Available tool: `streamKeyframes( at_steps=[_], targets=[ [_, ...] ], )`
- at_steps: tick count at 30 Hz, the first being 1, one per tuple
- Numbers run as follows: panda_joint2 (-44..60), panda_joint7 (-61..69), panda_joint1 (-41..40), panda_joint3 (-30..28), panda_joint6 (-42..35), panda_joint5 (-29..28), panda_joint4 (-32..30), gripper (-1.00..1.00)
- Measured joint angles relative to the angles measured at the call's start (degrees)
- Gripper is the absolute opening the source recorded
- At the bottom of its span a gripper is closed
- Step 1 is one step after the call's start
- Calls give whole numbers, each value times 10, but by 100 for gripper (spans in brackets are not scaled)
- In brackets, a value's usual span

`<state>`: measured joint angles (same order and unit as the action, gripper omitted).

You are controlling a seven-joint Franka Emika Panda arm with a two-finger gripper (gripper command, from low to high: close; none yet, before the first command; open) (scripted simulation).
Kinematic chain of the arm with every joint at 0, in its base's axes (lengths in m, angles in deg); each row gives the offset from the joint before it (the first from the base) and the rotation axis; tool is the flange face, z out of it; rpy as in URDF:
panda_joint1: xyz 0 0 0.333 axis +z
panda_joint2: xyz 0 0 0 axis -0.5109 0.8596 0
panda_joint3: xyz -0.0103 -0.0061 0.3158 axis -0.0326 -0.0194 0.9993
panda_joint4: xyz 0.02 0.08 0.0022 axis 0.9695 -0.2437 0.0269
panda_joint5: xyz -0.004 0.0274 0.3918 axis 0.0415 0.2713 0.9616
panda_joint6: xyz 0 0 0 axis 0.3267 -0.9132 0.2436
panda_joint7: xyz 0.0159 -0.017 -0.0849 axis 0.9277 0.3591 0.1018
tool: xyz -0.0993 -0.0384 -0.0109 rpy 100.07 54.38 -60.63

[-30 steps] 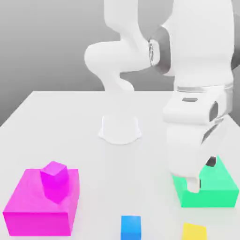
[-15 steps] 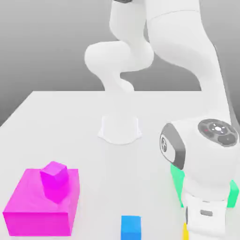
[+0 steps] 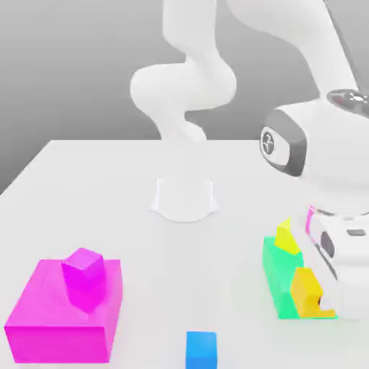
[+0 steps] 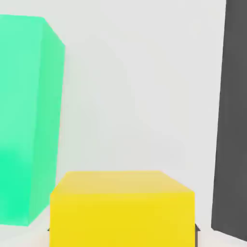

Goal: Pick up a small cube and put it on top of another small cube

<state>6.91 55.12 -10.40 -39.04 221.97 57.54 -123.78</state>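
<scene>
The golden-yellow small cube hangs above the table, in front of the green block, at the exterior view's right. My gripper is shut on this cube, the white hand rising just to its right. In the hand view the cube sits close to the camera, with a large dark shape beside it and the green block across from that shape. A paler lemon-yellow small cube rests on the green block's top, behind and above the held cube.
A big magenta block with a small magenta cube on it stands at the exterior view's left front. A small blue cube lies at the front middle. The arm's white base is in the table's centre.
The hand dropped onto the golden-yellow cube at the table's front right, then rose with it. The lemon-yellow cube on the green block has come into sight.
</scene>
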Motion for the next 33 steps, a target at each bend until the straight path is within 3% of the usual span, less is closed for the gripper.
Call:
streamKeyframes(
  at_steps=[14,20,21,28,33],
  targets=[
    [-288,394,132,5,-74,36,-211,-100],
    [-218,426,146,7,36,33,-251,-100],
    [-202,425,145,8,56,32,-255,100],
    [-201,425,145,8,59,32,-255,100],
    [-289,429,148,3,-48,36,-237,100]
  ],
)
